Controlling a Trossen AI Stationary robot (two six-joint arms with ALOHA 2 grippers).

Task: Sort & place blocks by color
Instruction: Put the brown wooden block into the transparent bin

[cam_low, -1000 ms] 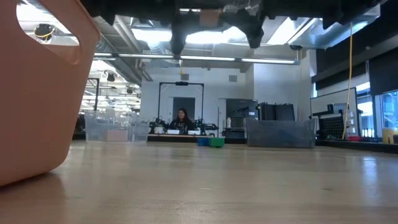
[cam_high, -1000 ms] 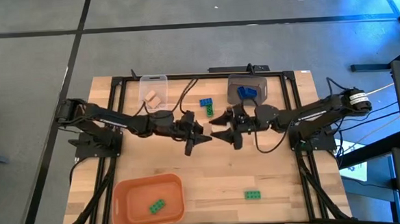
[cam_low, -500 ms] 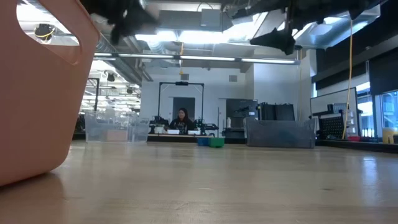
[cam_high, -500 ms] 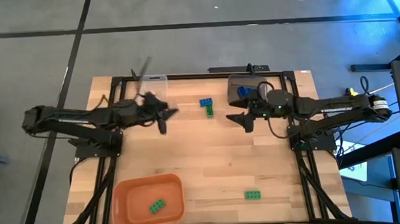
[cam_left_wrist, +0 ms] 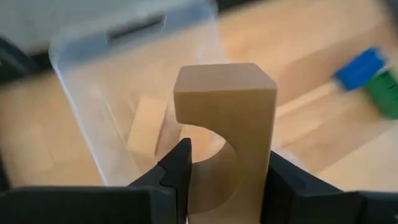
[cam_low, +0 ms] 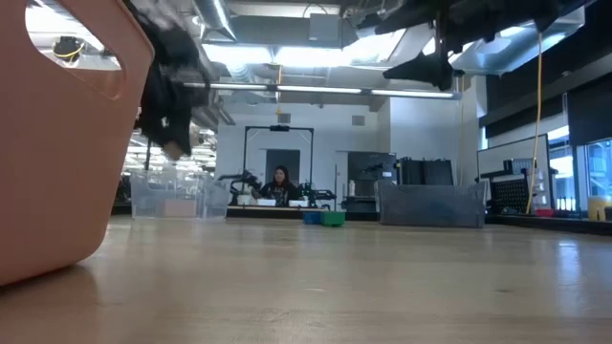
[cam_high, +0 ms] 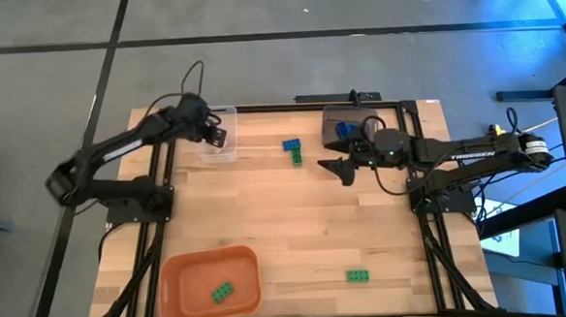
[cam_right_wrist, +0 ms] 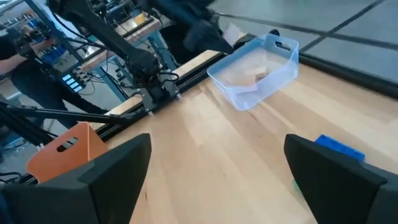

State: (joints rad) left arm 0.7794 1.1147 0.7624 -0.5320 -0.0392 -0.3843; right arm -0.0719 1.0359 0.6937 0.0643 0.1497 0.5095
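My left gripper point(cam_high: 213, 134) hovers over the clear bin point(cam_high: 218, 142) at the table's far left, shut on a tan block with an arched cutout point(cam_left_wrist: 225, 118). More tan blocks point(cam_left_wrist: 147, 125) lie on the bin's floor. My right gripper point(cam_high: 340, 167) is open and empty, raised above the table right of centre, near the grey bin point(cam_high: 349, 127), which holds a blue block point(cam_high: 349, 131). A blue block point(cam_high: 291, 144) and a green block point(cam_high: 296, 158) lie together at far centre. Another green block point(cam_high: 358, 275) lies near the front edge. My left gripper pinches the tan block between its two fingers point(cam_left_wrist: 178, 169) at the block's end with the cutout point(cam_left_wrist: 252, 177). The rest of the block sticks out beyond the fingertips. It is lifted clear, over the clear bin point(cam_left_wrist: 118, 74).
The orange bin point(cam_high: 210, 284) stands at the near left corner with a green block point(cam_high: 221, 292) inside; it fills the low view's left side point(cam_low: 57, 143). Black frame rails run along both table sides. Bare wood spreads across the table's middle. A person sits far behind the table.
My left gripper has swung from the table's centre toward the far left corner, carrying the tan block, and now hangs over the clear bin. My right gripper has drawn back from the centre toward the right and far side, then held still.
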